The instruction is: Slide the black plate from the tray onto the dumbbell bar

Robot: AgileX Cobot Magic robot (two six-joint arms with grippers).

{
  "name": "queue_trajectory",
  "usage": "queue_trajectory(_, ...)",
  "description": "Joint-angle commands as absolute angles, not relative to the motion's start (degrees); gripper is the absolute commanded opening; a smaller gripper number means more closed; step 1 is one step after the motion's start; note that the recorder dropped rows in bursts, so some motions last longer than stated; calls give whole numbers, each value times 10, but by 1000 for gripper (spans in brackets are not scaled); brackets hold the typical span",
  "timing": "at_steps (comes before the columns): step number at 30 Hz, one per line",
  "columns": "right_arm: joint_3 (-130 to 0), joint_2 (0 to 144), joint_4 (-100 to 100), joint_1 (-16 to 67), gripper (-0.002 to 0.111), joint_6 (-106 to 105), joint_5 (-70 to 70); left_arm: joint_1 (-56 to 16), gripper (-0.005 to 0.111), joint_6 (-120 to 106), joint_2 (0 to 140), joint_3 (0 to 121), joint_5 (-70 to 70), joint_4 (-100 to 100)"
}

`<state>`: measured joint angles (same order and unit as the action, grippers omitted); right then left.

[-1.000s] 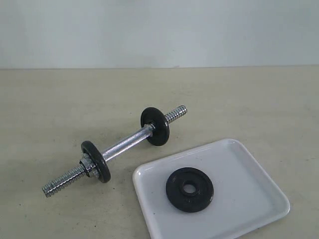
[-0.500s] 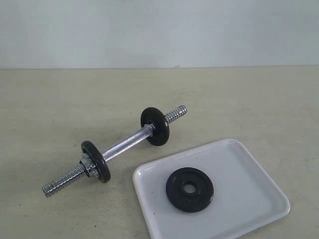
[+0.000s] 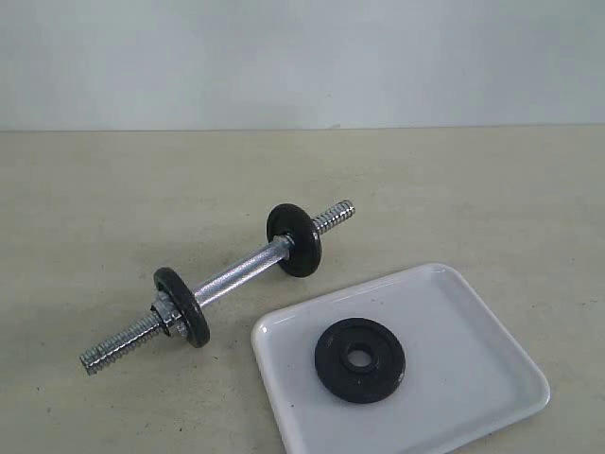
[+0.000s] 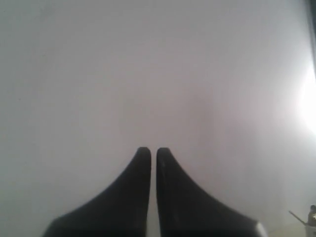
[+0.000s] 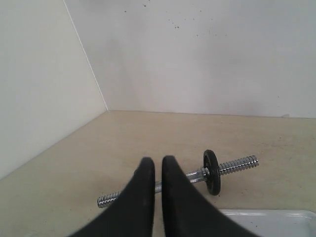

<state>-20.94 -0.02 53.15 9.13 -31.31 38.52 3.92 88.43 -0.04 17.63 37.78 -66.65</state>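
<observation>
- Right now the black plate (image 3: 331,361) lies flat on the tray (image 3: 473,350), near the tray's left half, centre hole facing up.
- Neither arm shows in the exterior view. In the left wrist view the left pincer (image 4: 153,153) has its fingers drawn together with only a thin slit between them, and it faces a blank pale surface.
- In the right wrist view the right pincer (image 5: 158,160) is likewise closed on nothing. Beyond its tips lie the dumbbell bar (image 5: 237,165) and a strip of the tray's rim (image 5: 266,213).
- On the worktop (image 3: 454,189) the bar's long axis runs diagonally, from near-left to far-right in the exterior view, just beside the tray's left corner but apart from it.
- Two mounted discs (image 3: 295,239) already sit on the bar, leaving both threaded ends bare.
- Judged from this layout, the right arm is nearer the plate, and the far-right threaded end (image 3: 336,216) looks the closer entry for it.
</observation>
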Motion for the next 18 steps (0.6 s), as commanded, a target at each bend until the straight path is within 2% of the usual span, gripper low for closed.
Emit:
queue_trajectory(1, -207, 0, 533, 93, 3, -316, 384, 40, 4, 984, 0, 224, 311, -784)
queue_trajectory(9, -207, 0, 533, 93, 3, -316, 384, 40, 4, 1160, 0, 254, 295, -999)
queue_trajectory(18, -207, 0, 533, 93, 3, -316, 384, 40, 4, 1140, 155, 253, 400, -999)
